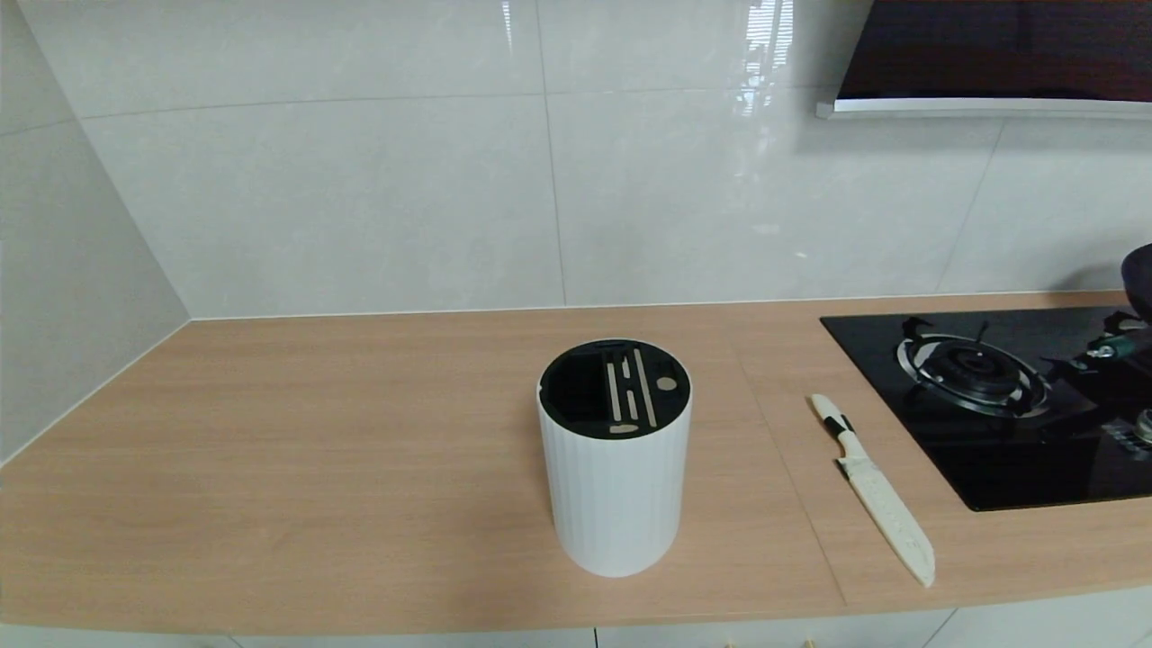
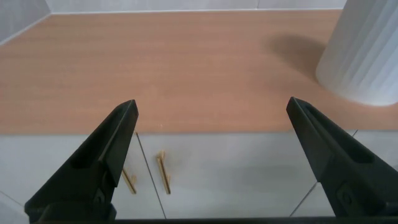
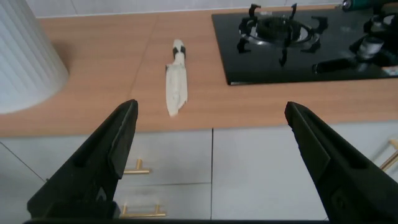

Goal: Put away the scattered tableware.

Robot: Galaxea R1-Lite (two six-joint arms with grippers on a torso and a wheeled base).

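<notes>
Holder (image 1: 615, 477): a white ribbed cylinder with a black slotted top. I see it upright near the middle of the bench (image 1: 315, 432), set back a little from the front edge. I make out no tableware in the slots.

Knife (image 1: 871, 486): pale speckled blade, pale handle with a black band. It lies flat on the bench between the holder and the gas hob (image 1: 990, 405), apart from both. The handle points toward the tiled wall (image 1: 360, 180) and the tip toward the front edge.

Left gripper (image 2: 211, 107): the jaws are spread wide with nothing between them. It hangs just off the bench's front edge, above cabinet fronts with a brass handle (image 2: 163, 174). The holder's base (image 2: 364, 50) sits ahead of it and to one side.

Right gripper (image 3: 211, 107): the jaws are likewise released and hold nothing. It is also off the front edge, over a drawer handle (image 3: 137, 167). The knife (image 3: 176, 84) lies ahead of it on the bench, well apart from the jaws, with the holder (image 3: 25, 62) on one flank and the hob (image 3: 298, 43) on the other.

A dark range hood (image 1: 990, 54) is mounted on the wall above the hob.
</notes>
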